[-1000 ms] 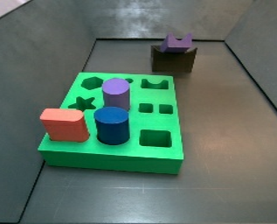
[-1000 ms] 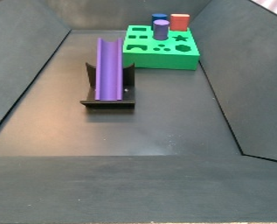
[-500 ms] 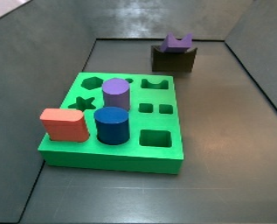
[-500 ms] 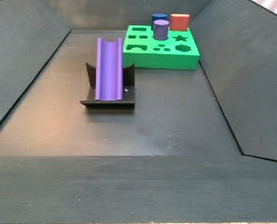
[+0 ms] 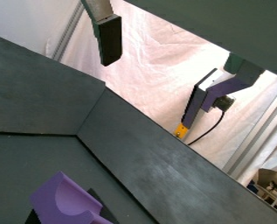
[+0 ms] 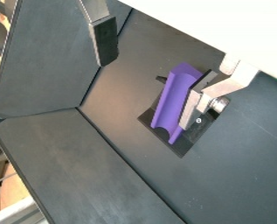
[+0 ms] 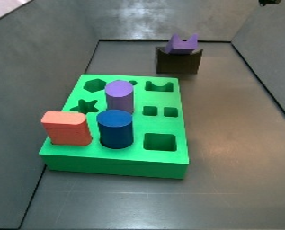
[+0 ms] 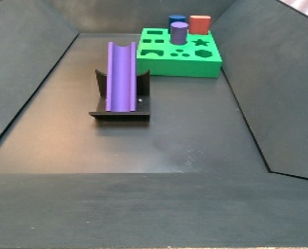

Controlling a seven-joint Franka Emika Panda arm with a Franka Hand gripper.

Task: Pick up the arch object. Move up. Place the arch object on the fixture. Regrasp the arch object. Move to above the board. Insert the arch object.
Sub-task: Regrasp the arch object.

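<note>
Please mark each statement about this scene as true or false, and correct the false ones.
1. The arch lies on the fixture. True.
2. The end effector holds the arch. False: its fingers are apart, with nothing between them, above the arch.
3. The board holds a red block. True.
4. The blue cylinder stands on the floor. False: it stands in the board.
5. The arch-shaped hole is filled. False: it is empty.
</note>
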